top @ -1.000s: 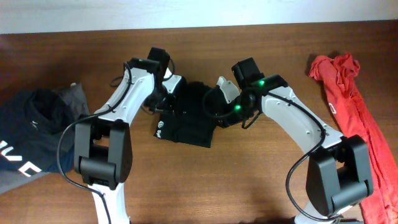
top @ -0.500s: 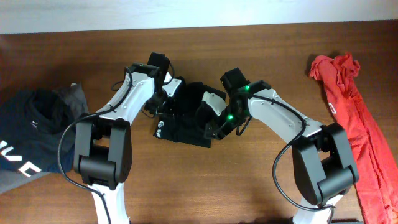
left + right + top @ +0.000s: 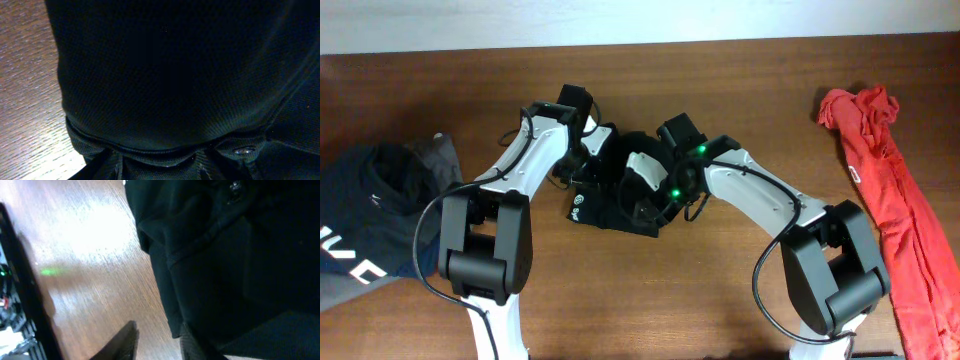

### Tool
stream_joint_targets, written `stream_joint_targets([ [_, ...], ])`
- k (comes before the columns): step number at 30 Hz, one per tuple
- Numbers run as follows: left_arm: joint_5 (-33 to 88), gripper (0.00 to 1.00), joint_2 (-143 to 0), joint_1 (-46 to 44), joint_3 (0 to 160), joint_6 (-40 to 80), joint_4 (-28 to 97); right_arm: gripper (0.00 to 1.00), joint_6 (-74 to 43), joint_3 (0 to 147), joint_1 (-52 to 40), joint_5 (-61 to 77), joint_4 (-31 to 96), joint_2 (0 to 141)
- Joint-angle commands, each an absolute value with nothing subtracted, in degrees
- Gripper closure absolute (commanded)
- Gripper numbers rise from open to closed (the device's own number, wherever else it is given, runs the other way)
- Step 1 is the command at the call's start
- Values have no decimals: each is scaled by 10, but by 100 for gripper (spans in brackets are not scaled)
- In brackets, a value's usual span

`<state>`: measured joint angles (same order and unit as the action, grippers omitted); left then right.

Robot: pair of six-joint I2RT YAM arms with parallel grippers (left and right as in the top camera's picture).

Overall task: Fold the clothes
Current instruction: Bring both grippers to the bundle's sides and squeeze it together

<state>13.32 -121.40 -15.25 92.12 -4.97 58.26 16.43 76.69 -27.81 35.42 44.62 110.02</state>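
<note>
Item: two arms, left arm [image 3: 520,155] and right arm [image 3: 765,190]. White curved link shells, black joint housings, black looping cables [image 3: 418,240]. Green indicator lights [image 3: 675,193] on right arm.

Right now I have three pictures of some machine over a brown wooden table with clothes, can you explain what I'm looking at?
You see a white-and-black left arm and right arm, robot limbs each ending in a two-finger gripper. The wide picture looks down from above the wooden table; the two dark close-ups come from cameras on the wrists. In the middle lies a plain black fabric garment with a small round white logo. The left gripper and right gripper are down at it, but I cannot tell whether either has gripped it. A dark navy garment with white lettering lies at the left edge, a red garment at the right.
</note>
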Motion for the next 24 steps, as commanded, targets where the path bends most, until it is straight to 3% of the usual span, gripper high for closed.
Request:
stream_joint_targets([
  [1, 144, 52, -1219, -152, 914, -61, 582, 64, 145, 764, -286, 339, 446, 1104],
  [2, 144, 52, -1219, -152, 914, -61, 583, 56, 122, 764, -286, 313, 446, 1104],
  [6, 144, 53, -1219, -152, 914, -61, 588, 49, 90, 761, -285, 256, 445, 1105],
  [15, 144, 52, -1219, -152, 914, -61, 588, 48, 81, 761, -285, 264, 424, 1140],
  [24, 144, 52, -1219, -152, 914, -61, 589, 89, 106, 761, -285, 311, 451, 1121],
])
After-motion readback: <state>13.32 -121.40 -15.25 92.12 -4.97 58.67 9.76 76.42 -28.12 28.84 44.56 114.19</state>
